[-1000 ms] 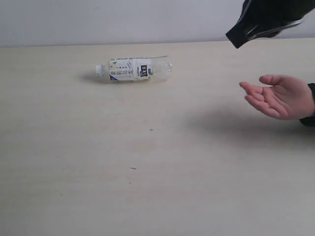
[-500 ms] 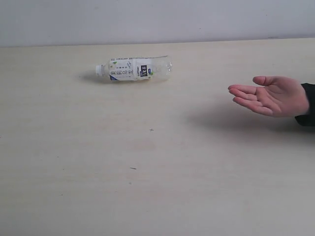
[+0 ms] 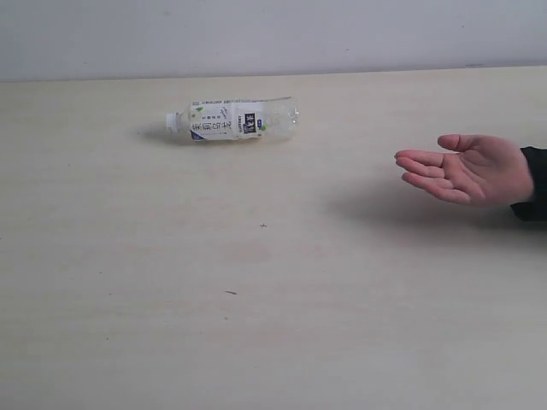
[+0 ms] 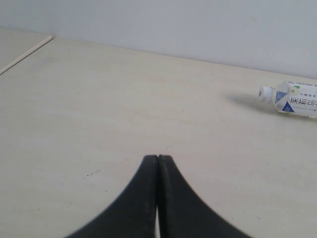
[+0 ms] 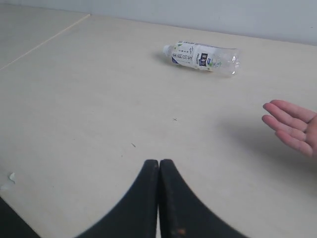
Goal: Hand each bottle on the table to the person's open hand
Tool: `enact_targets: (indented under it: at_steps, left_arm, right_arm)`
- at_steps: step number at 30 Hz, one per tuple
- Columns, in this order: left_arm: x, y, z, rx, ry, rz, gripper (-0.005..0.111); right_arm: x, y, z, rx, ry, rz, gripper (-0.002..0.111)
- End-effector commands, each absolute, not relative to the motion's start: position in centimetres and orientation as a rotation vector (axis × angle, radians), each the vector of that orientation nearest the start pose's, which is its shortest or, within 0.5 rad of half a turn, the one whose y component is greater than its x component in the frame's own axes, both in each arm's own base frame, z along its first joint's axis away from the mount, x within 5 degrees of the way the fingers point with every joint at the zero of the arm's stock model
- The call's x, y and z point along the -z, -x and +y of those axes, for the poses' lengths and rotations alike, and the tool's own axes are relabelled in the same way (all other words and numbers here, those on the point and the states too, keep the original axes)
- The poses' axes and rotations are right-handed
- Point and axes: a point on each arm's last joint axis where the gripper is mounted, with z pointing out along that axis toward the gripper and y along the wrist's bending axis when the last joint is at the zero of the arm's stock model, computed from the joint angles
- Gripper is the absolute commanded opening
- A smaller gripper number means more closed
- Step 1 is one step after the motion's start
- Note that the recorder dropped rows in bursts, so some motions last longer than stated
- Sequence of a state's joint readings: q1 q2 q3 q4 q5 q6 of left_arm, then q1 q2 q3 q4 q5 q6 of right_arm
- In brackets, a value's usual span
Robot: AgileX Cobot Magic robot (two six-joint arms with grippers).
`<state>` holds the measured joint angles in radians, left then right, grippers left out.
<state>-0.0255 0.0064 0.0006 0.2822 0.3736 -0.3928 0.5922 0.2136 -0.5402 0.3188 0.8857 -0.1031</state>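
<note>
One clear bottle (image 3: 232,120) with a white cap and a white label lies on its side at the back of the table (image 3: 256,325), cap to the left; the left wrist view catches its cap end (image 4: 291,98), and the right wrist view shows the whole bottle (image 5: 202,56). The person's open hand (image 3: 466,168) hovers palm up at the right, above the table; its fingers (image 5: 292,125) show in the right wrist view. My left gripper (image 4: 158,158) is shut with nothing in it, far from the bottle. My right gripper (image 5: 159,162) is shut and empty too. Neither gripper shows in the exterior view.
A pale wall (image 3: 273,34) runs behind the table's far edge. A few tiny dark specks (image 3: 262,225) dot the tabletop. A small white scrap (image 5: 11,177) lies on the table near my right gripper.
A black object at the upper right has left the exterior view. The hand has shifted slightly left and flattened out. The bottle has not moved.
</note>
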Motion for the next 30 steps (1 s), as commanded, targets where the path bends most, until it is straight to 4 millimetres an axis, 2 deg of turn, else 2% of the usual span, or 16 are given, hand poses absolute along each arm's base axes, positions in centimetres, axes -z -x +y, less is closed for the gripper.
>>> enact_targets:
  at_steps: [1,17,20,22,24,27,30]
  left_arm:
    - [-18.1,-5.3,0.8,0.022,0.164,1.833,0.0]
    - [-18.1,-5.3,0.8,0.022,0.164,1.833,0.0]
    - [-18.4,-5.3,1.0,-0.085,0.066,1.81,0.0]
    - [-19.2,-5.5,0.7,-0.077,0.024,1.715,0.0]
    - [-20.5,-5.6,0.1,0.092,0.091,1.576,0.0]
    - [-22.9,-5.3,-0.7,0.174,0.017,1.31,0.0]
    - [-25.0,-4.4,-1.3,0.406,0.054,1.07,0.0]
  right_arm:
    - [-30.3,-1.4,3.7,-0.689,0.655,1.963,0.0]
    - [-30.3,-1.4,3.7,-0.689,0.655,1.963,0.0]
    - [-30.3,-1.4,3.7,-0.689,0.655,1.963,0.0]
    - [-30.3,-1.4,3.7,-0.689,0.655,1.963,0.0]
    - [-30.3,-1.4,3.7,-0.689,0.655,1.963,0.0]
    - [-30.3,-1.4,3.7,-0.689,0.654,1.962,0.0]
    - [-30.3,-1.4,3.7,-0.689,0.654,1.962,0.0]
